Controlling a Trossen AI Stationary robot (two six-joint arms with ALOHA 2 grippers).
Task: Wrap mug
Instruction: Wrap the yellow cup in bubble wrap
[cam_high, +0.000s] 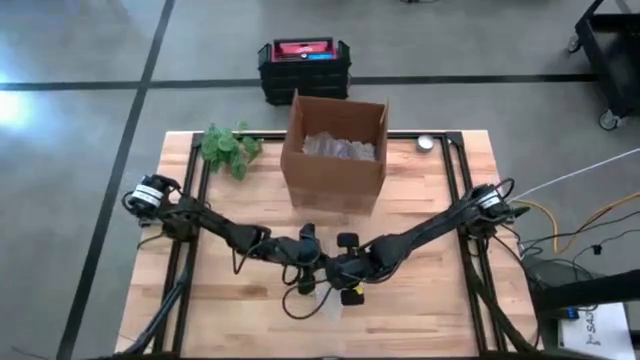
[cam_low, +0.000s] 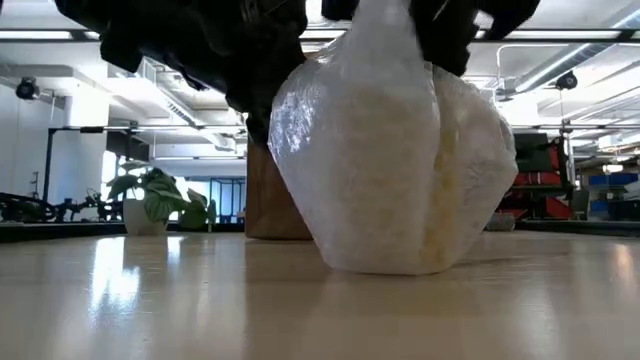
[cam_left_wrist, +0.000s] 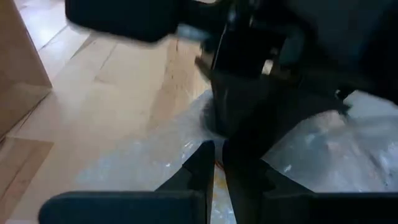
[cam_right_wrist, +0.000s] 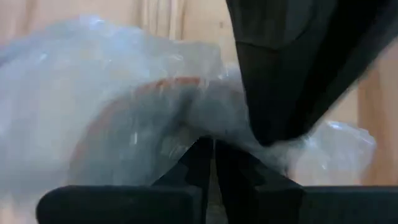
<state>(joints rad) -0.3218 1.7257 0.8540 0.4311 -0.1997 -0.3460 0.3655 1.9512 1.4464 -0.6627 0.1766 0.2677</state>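
Wooden table (cam_high: 420, 300), high view: I see both arms meeting near the front middle, left gripper (cam_high: 305, 275) and right gripper (cam_high: 345, 283) over the wrapped mug (cam_high: 335, 300). A cardboard box (cam_high: 335, 150) and a plant (cam_high: 228, 148) stand farther back. Low view: bubble wrap (cam_low: 390, 150) bulges around the mug, resting on the table, its top gathered upward between dark gripper parts. Left wrist view: fingers (cam_left_wrist: 193, 177) closed, pinching wrap. Right wrist view: fingers (cam_right_wrist: 199, 168) closed on wrap too, a greyish mug with an orange-red rim showing through.
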